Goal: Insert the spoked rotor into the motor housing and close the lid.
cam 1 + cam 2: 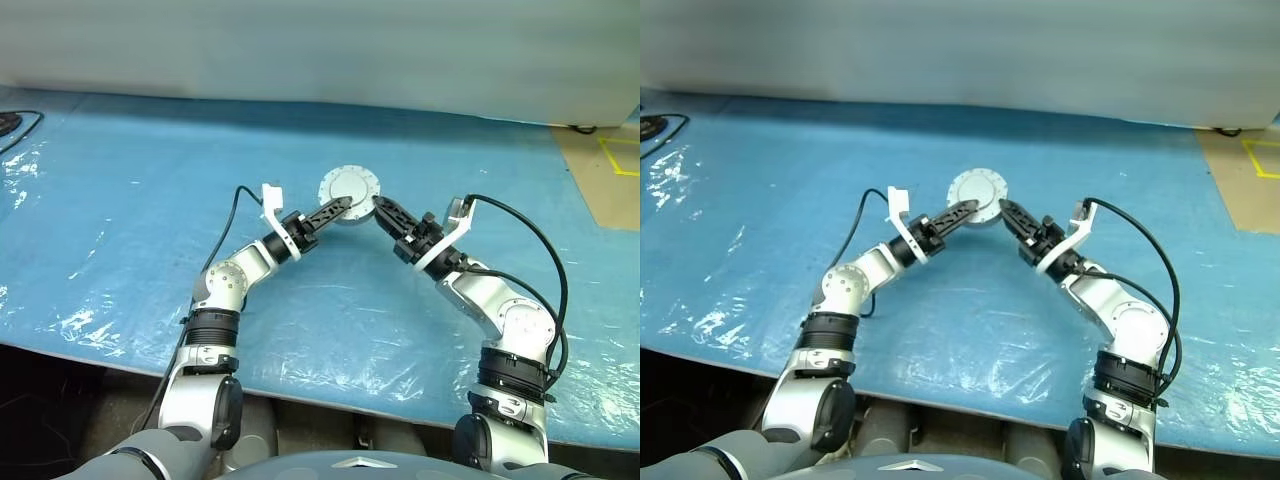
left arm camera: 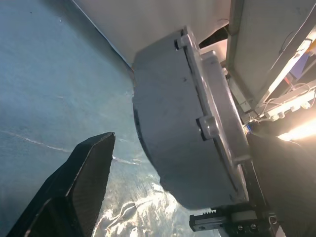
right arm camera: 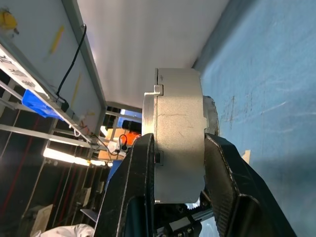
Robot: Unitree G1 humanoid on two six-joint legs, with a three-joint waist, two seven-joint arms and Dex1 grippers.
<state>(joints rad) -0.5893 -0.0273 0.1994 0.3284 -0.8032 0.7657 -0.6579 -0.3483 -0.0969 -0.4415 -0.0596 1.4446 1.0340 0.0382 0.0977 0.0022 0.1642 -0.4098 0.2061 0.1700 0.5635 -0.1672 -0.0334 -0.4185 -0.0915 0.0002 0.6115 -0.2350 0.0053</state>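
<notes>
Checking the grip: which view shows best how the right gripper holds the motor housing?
Right wrist view: both fingers clamp the flat faces of the motor housing, seen edge-on. The head views show the right gripper meeting its rim, small. The left wrist view shows the housing's side, contact unclear.

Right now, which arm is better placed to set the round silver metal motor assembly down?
The right. The right gripper is clamped across the round silver metal motor assembly, carrying it above the blue table cover. The left gripper is open beside it, gripping nothing.
</notes>
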